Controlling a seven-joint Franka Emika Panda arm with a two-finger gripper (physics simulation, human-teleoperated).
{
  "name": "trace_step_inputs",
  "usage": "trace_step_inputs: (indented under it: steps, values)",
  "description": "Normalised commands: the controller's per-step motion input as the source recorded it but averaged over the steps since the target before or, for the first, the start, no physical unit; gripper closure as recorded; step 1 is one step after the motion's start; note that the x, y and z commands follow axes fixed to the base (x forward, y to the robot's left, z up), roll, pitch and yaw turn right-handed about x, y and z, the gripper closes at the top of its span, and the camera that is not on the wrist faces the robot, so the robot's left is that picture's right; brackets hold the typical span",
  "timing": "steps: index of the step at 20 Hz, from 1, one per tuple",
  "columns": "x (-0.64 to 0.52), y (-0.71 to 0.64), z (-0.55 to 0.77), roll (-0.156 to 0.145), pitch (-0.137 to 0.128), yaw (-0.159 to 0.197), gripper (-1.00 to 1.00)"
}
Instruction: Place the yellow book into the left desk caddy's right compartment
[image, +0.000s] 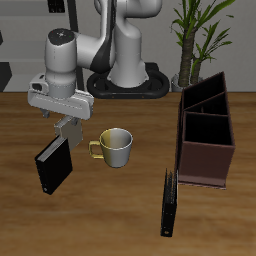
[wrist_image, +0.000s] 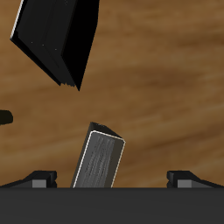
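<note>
The yellow book (wrist_image: 99, 159), small with a grey-tan cover, stands on the wooden table between the fingers of my gripper (wrist_image: 114, 179). The fingers (wrist_image: 39, 180) are spread wide and do not touch it. In the exterior view my gripper (image: 68, 138) hangs low over the table beside the mug, and the yellow book can be seen there. The left desk caddy (image: 205, 160), a dark maroon box with several open cells, stands far across the table from the gripper, with nothing in it that I can see.
A larger black book (image: 53, 165) stands close beside the gripper, nearer the front edge; it also shows in the wrist view (wrist_image: 59, 39). A cream mug (image: 116, 147) sits between gripper and caddy. A thin black book (image: 170, 201) stands edge-on near the caddy.
</note>
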Motion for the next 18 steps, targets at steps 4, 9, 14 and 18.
trace_step_inputs:
  steps: [4, 9, 14, 18]
  values:
    - [0.04, -0.06, -0.41, 0.01, 0.053, -0.037, 1.0]
    - [0.03, 0.02, -0.18, 0.011, 0.017, -0.031, 1.0]
    - [0.0, 0.02, 0.02, 0.011, 0.003, -0.019, 1.0]
    - [-0.1, -0.03, 0.41, -0.005, -0.037, 0.01, 1.0]
